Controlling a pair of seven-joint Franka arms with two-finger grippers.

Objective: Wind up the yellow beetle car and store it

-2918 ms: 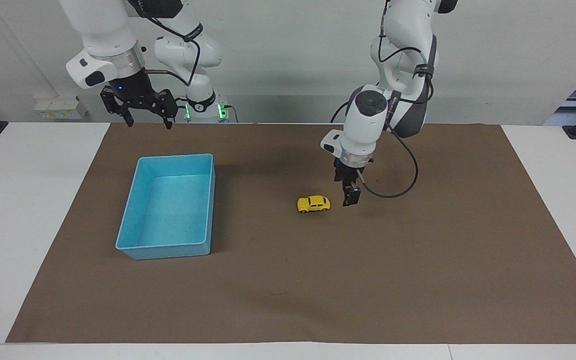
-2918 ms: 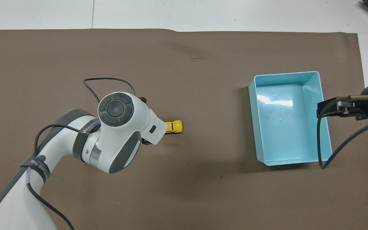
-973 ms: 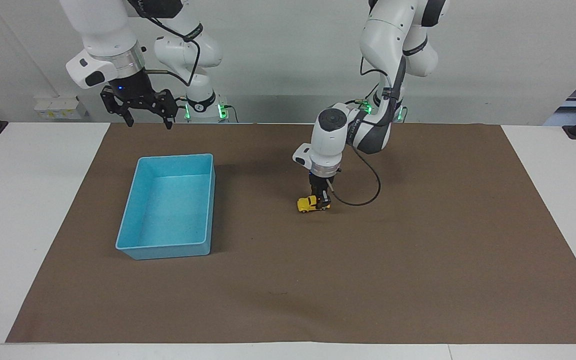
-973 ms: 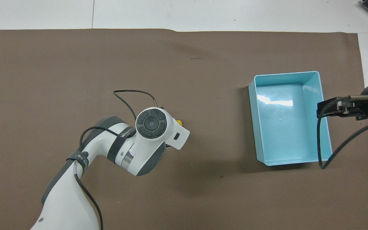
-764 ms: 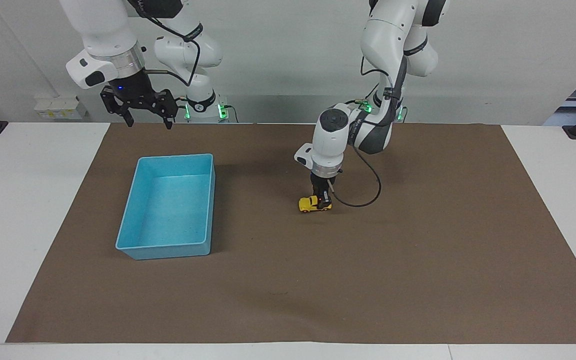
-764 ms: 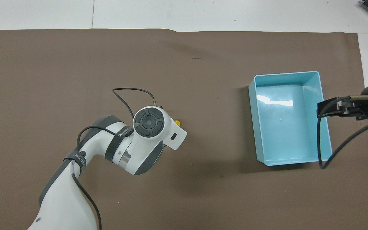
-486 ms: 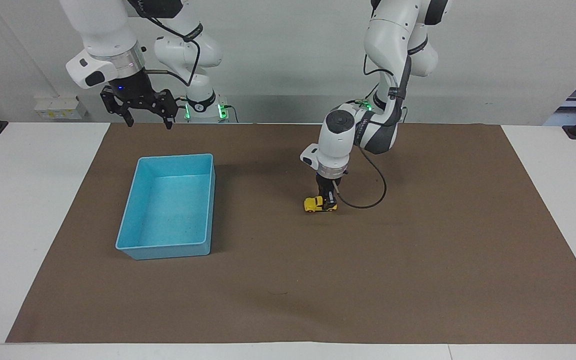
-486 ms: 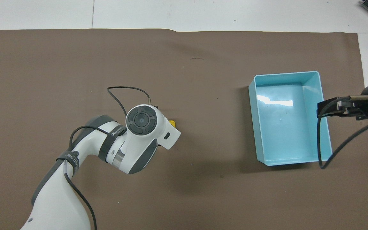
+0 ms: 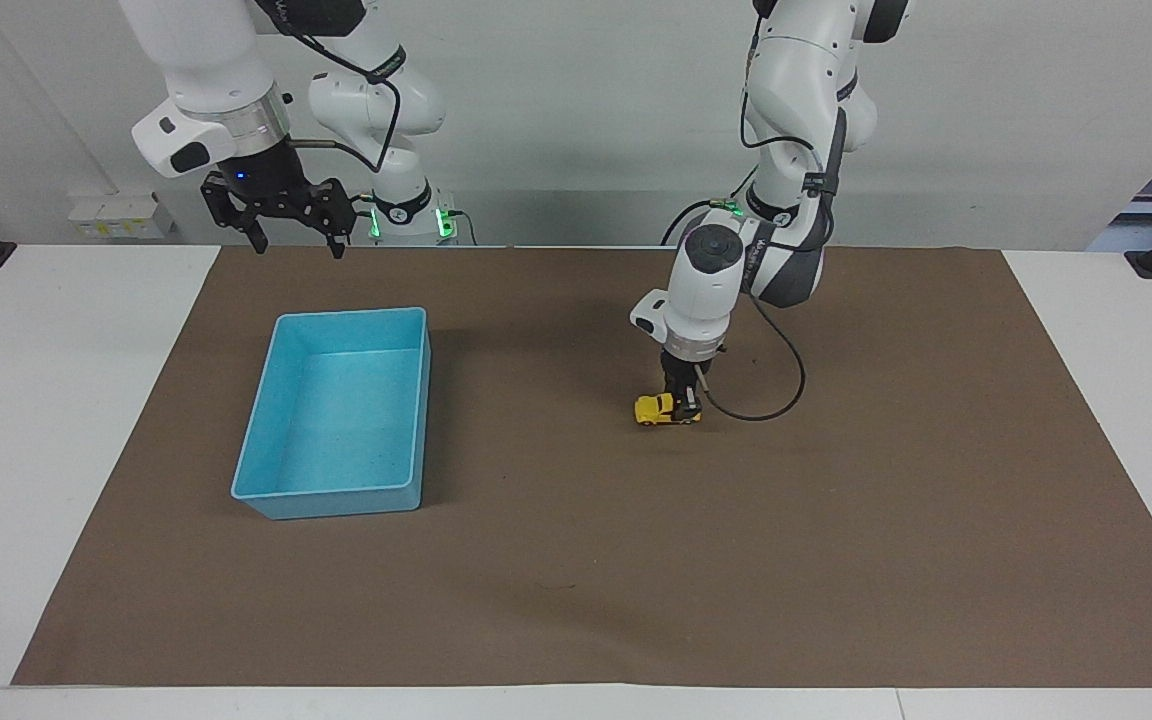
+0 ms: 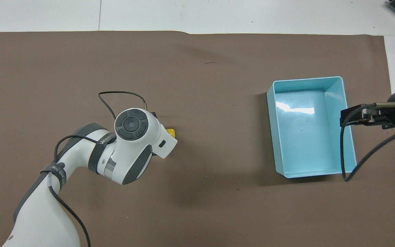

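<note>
The yellow beetle car (image 9: 658, 410) sits on the brown mat (image 9: 576, 560), wheels down. My left gripper (image 9: 682, 406) points straight down and is shut on the car's rear half. In the overhead view the left arm's wrist covers nearly all of the car; only a yellow tip (image 10: 172, 131) shows. The blue bin (image 9: 340, 415) stands empty on the mat toward the right arm's end, also in the overhead view (image 10: 310, 127). My right gripper (image 9: 291, 222) waits open in the air over the mat's edge, near the bin's end closest to the robots.
The left arm's black cable (image 9: 771, 395) loops down to the mat beside the car. White table (image 9: 56, 420) borders the mat at both ends. A small dark mark (image 10: 211, 63) lies on the mat farther from the robots.
The left gripper came down and shut on the car, then dragged it along the mat toward the left arm's end, away from the bin. The right arm has not moved.
</note>
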